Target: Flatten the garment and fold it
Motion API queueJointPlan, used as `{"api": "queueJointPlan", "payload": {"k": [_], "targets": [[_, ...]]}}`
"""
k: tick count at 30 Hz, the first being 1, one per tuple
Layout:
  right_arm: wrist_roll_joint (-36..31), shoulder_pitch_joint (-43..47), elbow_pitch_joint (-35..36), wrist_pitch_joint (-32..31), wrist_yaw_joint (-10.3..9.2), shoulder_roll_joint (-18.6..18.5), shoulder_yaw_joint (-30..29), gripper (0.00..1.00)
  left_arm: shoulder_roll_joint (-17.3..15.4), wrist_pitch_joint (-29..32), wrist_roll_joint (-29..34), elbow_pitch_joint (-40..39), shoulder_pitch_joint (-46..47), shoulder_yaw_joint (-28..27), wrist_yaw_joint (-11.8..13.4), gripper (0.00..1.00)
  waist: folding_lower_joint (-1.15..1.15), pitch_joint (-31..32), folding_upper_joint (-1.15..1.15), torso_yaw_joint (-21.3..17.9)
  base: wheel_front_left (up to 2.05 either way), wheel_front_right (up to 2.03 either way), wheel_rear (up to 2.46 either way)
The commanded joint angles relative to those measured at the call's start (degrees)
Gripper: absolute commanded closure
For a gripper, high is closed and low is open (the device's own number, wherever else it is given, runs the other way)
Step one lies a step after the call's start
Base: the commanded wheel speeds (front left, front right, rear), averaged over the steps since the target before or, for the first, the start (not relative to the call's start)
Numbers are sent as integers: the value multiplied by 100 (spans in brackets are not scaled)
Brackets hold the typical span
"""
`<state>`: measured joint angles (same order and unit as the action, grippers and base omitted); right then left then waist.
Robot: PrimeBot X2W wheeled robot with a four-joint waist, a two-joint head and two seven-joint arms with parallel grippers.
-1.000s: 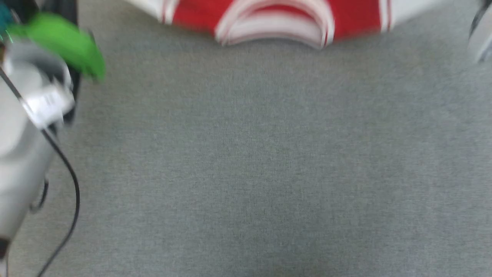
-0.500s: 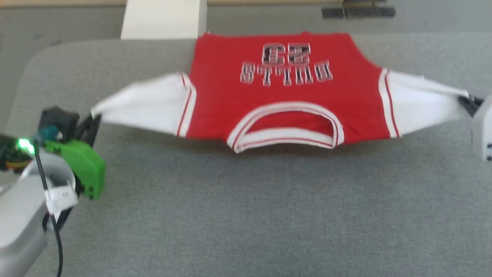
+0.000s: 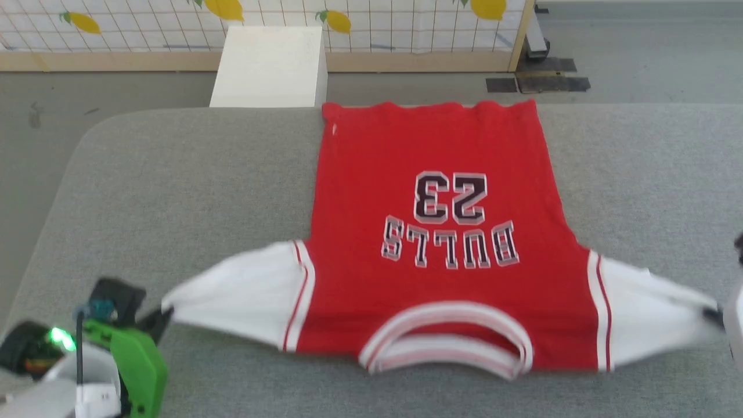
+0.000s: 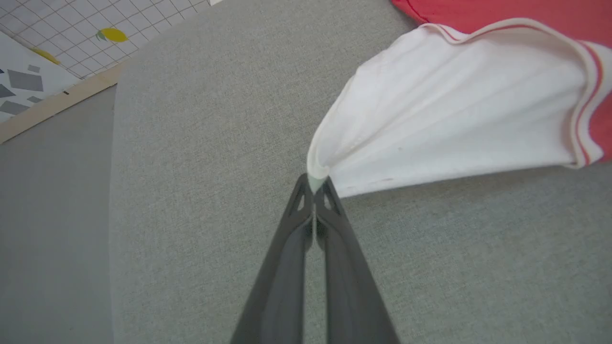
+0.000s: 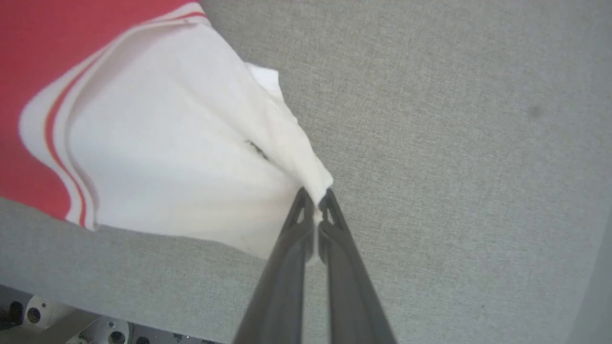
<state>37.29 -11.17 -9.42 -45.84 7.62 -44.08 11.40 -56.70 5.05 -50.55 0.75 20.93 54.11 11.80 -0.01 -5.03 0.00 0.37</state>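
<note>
Count: one garment (image 3: 429,232) — a red basketball-style T-shirt with two white short sleeves, red-and-white striped trim and one black, white-outlined "BULLS 23" print; two grippers with long dark fingers; one white block (image 3: 270,67); one lemon-print grid panel (image 3: 406,23).
Place: the garment lies print-up on the grey fabric table (image 3: 174,174), centre to right of centre in the head view.
Heading: striped collar (image 3: 447,342) at 6 o'clock, nearest the robot; hem at 12 o'clock, by the table's far edge; the lettering reads upside down.
Long axis: body runs 12 to 6; the sleeves stretch out toward 8 and 4.
Left arm: pale forearm with green wrist housing at 7 o'clock in the head view, fingers aimed toward 2 o'clock.
Left gripper (image 4: 315,184): clamped on the tip of the left sleeve (image 3: 244,290) — the cloth fans out taut from the pinch.
Right arm: a pale sliver at the 4 o'clock edge.
Right gripper (image 5: 315,200): clenched on the tip of the right sleeve (image 3: 644,325).
</note>
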Motion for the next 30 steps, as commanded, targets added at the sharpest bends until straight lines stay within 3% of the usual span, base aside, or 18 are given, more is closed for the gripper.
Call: {"api": "queueJointPlan", "payload": {"k": [1, 7, 10, 13, 14, 15, 16, 22, 30], "targets": [[-37, 287, 72, -172, -13, -8, -166, 100, -139, 31, -125, -54, -205, 2, 114, 100, 1, 19, 0, 13, 0, 0, 0], [-208, 1168, 482, -774, -13, 267, -726, 100, -138, 235, -477, -344, -692, 210, 124, 100, 1, 3, 0, 52, 0, 0, 0], [-422, 1423, 787, -915, -13, 580, -890, 100, 74, 412, -771, -275, -921, 381, -41, 100, 1, -70, 0, 34, 0, 0, 0], [-489, 1397, 940, -992, -13, 669, -938, 100, 265, 305, -852, -165, -893, 353, -154, 100, 1, -121, 0, 46, 0, 0, 0], [-534, 1364, 978, -967, -13, 683, -982, 73, 304, 278, -865, -144, -866, 338, -188, 100, 1, -137, 0, 57, 0, 0, 0], [-588, 1327, 1023, -940, -13, 692, -1023, 15, 348, 242, -882, -131, -834, 311, -214, 100, 1, -165, 0, 74, 0, 0, 0], [-621, 1297, 1038, -945, -13, 704, -1060, 0, 377, 219, -897, -127, -811, 291, -232, 100, 1, -183, 0, 83, 0, 0, 0], [-509, 847, 1287, -1059, -13, 984, -1341, 0, 454, 214, -911, -403, -642, 210, -253, 100, 1, -465, 0, 213, 0, 0, 0], [-555, -681, 1289, -1195, -13, 1416, -1684, 0, 385, 359, -656, -1457, -324, 105, 71, 100, 1, -1347, 0, 645, 0, 0, 0]]}}
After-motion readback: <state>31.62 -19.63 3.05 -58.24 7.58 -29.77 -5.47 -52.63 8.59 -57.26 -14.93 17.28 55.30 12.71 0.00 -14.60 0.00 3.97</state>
